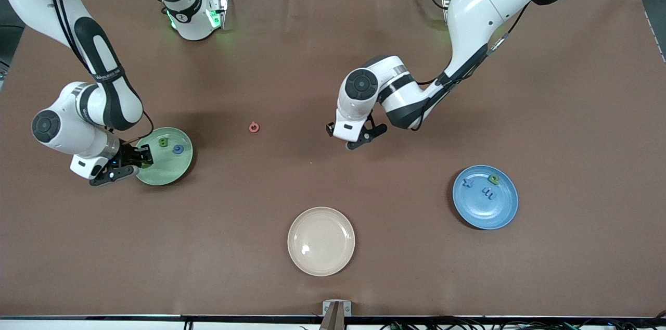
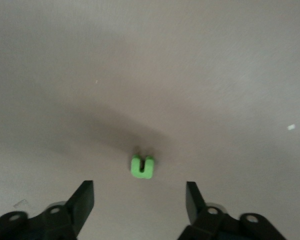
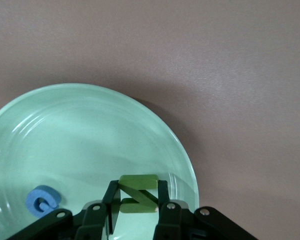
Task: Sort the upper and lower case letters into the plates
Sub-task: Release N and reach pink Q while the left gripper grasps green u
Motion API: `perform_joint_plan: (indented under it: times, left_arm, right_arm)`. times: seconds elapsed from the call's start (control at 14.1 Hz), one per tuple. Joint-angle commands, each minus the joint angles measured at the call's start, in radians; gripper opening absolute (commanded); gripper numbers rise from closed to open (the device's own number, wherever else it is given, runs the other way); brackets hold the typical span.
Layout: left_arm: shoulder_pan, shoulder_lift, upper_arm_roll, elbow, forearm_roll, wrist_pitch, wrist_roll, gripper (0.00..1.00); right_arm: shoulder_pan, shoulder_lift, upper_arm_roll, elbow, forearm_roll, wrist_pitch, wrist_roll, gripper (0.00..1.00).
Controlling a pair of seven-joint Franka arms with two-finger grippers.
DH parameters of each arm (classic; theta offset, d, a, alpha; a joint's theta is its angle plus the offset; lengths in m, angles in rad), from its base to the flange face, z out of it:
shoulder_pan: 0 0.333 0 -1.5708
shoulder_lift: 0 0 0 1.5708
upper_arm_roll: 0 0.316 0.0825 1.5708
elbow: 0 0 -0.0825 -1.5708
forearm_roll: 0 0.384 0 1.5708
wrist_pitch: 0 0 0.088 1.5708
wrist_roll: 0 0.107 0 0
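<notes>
My right gripper [image 1: 144, 156] is shut on an olive-green letter Z [image 3: 138, 194], low over the light green plate [image 1: 167, 173] at its rim toward the right arm's end. The plate [image 3: 90, 130] also holds a blue letter [image 3: 42, 199] and a green letter [image 1: 163, 141]. My left gripper [image 1: 356, 138] is open and empty above the table's middle, over a bright green letter u [image 2: 142, 166] that lies between and just ahead of its fingers [image 2: 85, 197]. The blue plate [image 1: 484, 215] holds two blue letters [image 1: 488, 193] and a green one [image 1: 493, 179].
A small red letter [image 1: 254, 127] lies on the brown table between the two grippers. A cream-beige plate [image 1: 321, 240] sits nearer the front camera, near the table's middle. A mount [image 1: 336, 314] stands at the table's front edge.
</notes>
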Motion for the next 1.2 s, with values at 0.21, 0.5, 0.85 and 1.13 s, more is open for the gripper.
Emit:
perform_joint_plan:
  times: [0.21,0.5,0.85,1.13]
  left_arm:
    - [-0.025,0.001,0.010,-0.080,0.107,0.072,-0.078,0.60]
    - [-0.080,0.010,0.050,-0.065,0.151,0.077,-0.084,0.58]
    - [-0.156,0.020,0.125,-0.026,0.157,0.079,-0.083,0.55]
    - [-0.153,0.018,0.125,-0.022,0.157,0.079,-0.081,0.52]
  right_arm:
    - [-0.004,0.029,0.018,0.012,-0.003,0.003,-0.009,0.10]
    - [0.003,0.031,0.018,0.011,-0.003,0.003,-0.011,0.21]
    - [0.011,0.014,0.019,0.011,-0.003,-0.014,0.000,0.86]
    - [0.054,-0.049,0.021,0.005,-0.002,-0.118,0.031,0.96]
